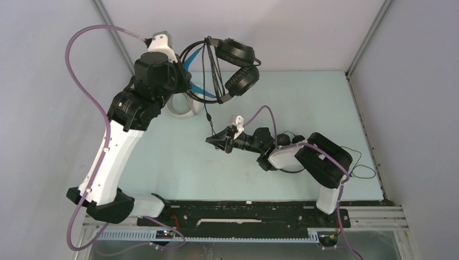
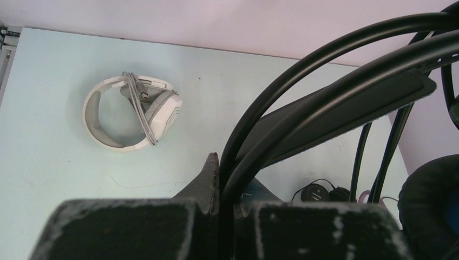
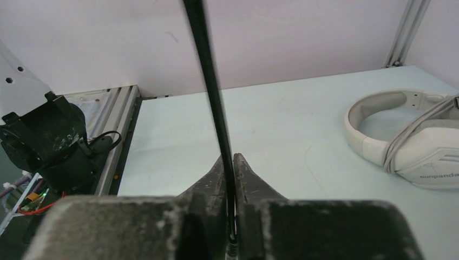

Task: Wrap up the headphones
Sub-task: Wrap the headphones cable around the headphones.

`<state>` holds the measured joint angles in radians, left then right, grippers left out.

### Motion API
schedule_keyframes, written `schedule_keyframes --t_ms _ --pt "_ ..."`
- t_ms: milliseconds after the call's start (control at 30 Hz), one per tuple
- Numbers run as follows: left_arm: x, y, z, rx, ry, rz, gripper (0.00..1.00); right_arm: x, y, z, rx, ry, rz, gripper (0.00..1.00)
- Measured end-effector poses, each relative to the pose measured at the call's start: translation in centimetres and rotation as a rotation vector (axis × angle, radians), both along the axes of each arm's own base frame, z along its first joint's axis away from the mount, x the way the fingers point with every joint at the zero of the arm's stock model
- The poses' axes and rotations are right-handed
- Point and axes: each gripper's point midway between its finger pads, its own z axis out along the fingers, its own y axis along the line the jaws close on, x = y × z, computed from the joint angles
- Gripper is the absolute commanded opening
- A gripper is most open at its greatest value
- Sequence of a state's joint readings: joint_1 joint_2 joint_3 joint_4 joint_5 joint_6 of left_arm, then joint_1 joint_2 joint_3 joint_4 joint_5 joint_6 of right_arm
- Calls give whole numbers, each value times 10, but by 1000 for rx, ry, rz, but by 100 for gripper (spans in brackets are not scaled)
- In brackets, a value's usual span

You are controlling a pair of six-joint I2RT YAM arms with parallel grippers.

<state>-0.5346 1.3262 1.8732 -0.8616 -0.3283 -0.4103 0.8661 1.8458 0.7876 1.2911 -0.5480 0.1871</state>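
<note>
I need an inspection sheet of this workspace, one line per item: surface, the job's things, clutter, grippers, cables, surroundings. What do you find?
Surface: pale blue-green table, with a few faint marks.
Job's things: black headphones with blue lining are held up in the air; white headphones lie on the table; slim black headphones lie on the table near the right arm.
Clutter: nothing seen.
Grippers: left gripper is shut on the black headphones' headband; right gripper is shut on the black cable.
Cables: the black cable hangs from the raised headphones down to the right gripper; grey cable is wound around the white headphones.
Surroundings: plain light walls around the table.
</note>
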Motion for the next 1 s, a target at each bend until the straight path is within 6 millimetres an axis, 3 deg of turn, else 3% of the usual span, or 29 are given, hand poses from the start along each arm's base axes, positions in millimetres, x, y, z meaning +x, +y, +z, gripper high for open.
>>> schedule_keyframes --t_ms 133,400,1000 --pt "-1 1 3 -3 -4 0 0 2 -4 -2 6 19 -7 0" --pt "-1 8 -1 20 4 32 0 20 -32 -7 39 64 -69 0" --pt "0 38 5 76 -9 155 0 14 -41 -10 46 56 -72 0"
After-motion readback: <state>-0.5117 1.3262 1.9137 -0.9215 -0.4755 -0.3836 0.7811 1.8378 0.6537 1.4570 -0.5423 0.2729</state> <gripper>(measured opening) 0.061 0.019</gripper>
